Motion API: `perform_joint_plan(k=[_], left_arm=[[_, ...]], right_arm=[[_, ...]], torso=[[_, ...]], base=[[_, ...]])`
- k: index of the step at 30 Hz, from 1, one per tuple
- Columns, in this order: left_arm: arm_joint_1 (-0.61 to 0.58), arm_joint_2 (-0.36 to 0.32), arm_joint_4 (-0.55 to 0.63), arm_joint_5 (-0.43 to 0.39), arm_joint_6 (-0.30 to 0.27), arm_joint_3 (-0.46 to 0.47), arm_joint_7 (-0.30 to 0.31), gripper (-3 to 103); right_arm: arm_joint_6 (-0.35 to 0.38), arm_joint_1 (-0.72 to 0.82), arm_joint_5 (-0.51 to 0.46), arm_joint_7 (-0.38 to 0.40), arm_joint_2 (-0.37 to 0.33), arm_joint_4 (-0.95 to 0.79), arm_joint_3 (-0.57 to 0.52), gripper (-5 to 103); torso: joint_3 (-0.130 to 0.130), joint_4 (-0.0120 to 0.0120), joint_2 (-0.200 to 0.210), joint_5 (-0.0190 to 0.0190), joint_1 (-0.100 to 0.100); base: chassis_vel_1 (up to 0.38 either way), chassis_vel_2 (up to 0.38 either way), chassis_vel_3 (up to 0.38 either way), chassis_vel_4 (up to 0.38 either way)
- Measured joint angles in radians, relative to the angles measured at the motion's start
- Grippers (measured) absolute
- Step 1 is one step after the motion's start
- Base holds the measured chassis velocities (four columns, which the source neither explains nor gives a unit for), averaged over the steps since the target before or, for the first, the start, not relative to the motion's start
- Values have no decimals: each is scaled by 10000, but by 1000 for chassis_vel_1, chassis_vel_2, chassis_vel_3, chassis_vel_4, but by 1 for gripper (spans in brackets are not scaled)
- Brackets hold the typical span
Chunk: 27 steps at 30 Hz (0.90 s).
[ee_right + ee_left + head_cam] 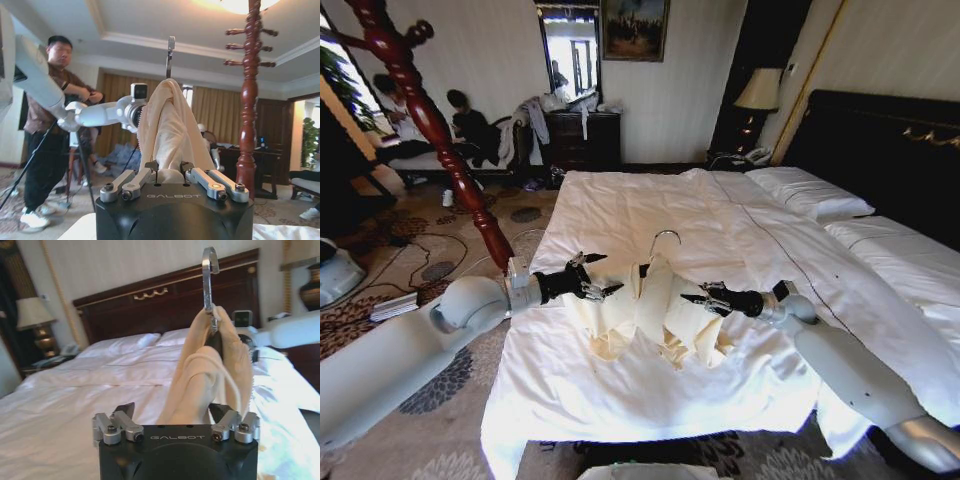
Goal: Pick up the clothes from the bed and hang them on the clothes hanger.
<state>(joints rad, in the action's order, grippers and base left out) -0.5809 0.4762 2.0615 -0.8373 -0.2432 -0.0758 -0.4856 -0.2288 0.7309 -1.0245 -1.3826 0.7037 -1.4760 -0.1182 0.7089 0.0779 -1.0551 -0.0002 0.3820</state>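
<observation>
A cream garment (650, 310) is draped over the black clothes hanger (215, 342), whose silver hook (665, 237) points up above the bed (650, 205). My right gripper (705, 297) is on the garment's right side. In the right wrist view, the right gripper (167, 167) is part open with the cloth (170, 125) between its fingers, well below the hook (170, 50). My left gripper (595, 277) is at the garment's left side and is open. In the left wrist view, the left gripper (172, 412) has its fingers wide apart with the cloth (200, 375) hanging between them.
A red turned-wood coat stand (430, 120) rises to the left of the bed; in the right wrist view the stand (247, 100) is behind the garment. White pillows (810, 190) and the dark headboard (890, 140) are at the right. A dresser (582, 138) stands by the far wall.
</observation>
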Motion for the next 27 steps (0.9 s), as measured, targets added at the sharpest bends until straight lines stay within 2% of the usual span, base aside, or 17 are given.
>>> perform_joint_plan(k=[1,3,5,6,8,9,12,14,17,19,22,27], left_arm=[[43,75,-69,72,16,-125,-195,76],[53,103,-92,111,17,-171,-273,76],[81,228,-198,336,16,-348,-656,66],[81,228,-198,336,16,-348,-656,66],[109,338,-321,454,23,-444,-976,55],[128,371,-375,478,41,-457,-1155,55],[165,394,-466,550,123,-464,-1612,39],[169,396,-486,576,141,-463,-1702,39],[158,435,-595,784,172,-434,-2277,23],[133,453,-634,857,170,-435,-2383,19],[86,503,-733,1097,171,-428,-2610,15],[103,562,-781,1149,170,-428,-2685,15]], right_arm=[[3,-28,64,-26,3,-29,21,19],[5,-38,79,-31,5,-49,28,19],[8,-82,102,-52,7,-138,41,19],[8,-82,102,-52,7,-138,41,19],[10,-130,109,-90,1,-205,44,17],[12,-144,109,-105,-10,-219,45,17],[17,-178,106,-158,-51,-242,45,16],[18,-184,105,-169,-56,-248,45,16],[32,-194,75,-185,-56,-284,45,16],[34,-196,61,-190,-50,-305,50,16],[37,-193,44,-192,-31,-339,63,3],[40,-165,-15,-191,-35,-402,66,0]], torso=[[0,0,0,2,-1],[0,1,0,3,0],[0,1,-1,2,-1],[0,1,-1,2,-1],[0,-1,0,0,-1],[0,-1,0,1,-1],[0,1,0,3,-1],[0,1,0,3,0],[0,0,0,3,-1],[0,1,0,0,-1],[0,-1,0,1,-1],[0,0,0,2,-2]], base=[[0,0,0,0],[0,0,0,0],[0,0,0,0],[0,0,0,0],[0,0,0,0],[0,0,0,0],[0,0,0,0],[0,0,0,0],[0,0,0,0],[0,0,0,0],[0,0,0,0],[0,0,0,0]])
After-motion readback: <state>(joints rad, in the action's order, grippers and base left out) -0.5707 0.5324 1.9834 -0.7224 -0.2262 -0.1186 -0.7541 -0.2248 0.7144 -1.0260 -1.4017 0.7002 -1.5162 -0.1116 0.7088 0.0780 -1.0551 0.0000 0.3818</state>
